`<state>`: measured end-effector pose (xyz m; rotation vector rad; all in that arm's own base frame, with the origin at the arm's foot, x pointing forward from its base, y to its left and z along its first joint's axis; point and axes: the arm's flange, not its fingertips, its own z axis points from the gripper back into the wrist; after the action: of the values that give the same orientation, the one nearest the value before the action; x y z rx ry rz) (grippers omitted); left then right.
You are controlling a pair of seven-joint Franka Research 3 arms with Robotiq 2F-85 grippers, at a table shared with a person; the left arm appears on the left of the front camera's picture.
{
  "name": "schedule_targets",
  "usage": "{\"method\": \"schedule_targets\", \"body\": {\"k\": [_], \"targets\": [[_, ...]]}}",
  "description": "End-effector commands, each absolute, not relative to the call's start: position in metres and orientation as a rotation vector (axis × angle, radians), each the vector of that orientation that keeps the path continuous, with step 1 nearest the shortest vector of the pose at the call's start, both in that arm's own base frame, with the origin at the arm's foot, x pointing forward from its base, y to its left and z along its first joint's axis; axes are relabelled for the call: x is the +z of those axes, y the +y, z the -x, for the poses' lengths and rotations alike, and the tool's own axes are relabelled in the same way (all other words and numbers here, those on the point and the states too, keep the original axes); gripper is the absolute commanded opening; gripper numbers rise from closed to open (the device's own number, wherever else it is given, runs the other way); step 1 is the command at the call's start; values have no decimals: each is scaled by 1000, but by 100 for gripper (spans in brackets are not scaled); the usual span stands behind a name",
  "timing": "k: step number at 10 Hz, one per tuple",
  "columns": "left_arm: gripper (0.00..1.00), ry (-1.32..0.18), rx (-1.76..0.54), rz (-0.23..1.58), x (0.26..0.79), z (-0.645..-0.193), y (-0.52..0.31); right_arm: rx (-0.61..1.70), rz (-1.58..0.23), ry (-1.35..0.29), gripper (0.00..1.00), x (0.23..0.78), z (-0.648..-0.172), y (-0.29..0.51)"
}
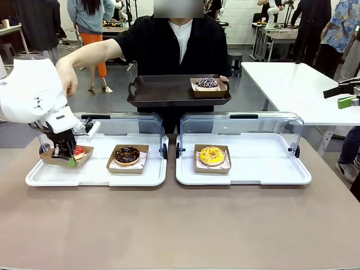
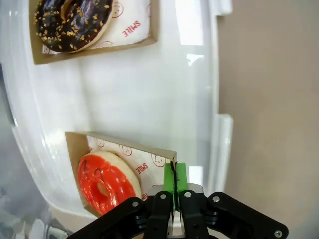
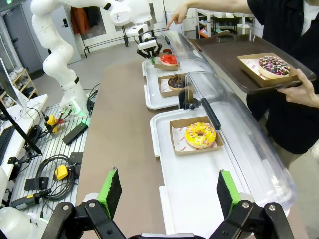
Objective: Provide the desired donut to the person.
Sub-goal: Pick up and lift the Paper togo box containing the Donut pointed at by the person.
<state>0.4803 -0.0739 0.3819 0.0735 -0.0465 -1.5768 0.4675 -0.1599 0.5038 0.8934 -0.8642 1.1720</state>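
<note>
The left gripper is clamped shut on the rim of the cardboard box holding the red donut, just beside the chocolate donut, to the robot's left of it. The person points that way. The grasp seems made. Next, I judge, lift the box level and carry it beyond the chocolate donut to the person's brown tray. The right gripper gapes wide, empty.

L arm bent over, wrist low, L gripper pointing down, pads pinched tight on box rim. R gripper up high, jaws wide apart.
</note>
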Motion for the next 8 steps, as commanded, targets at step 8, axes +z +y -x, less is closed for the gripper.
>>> {"method": "schedule_targets", "body": {"k": [8], "targets": [[0,-31,-1489,44,582,-393,-75,1171,-893,-867,100,504,-467,-160]]}}
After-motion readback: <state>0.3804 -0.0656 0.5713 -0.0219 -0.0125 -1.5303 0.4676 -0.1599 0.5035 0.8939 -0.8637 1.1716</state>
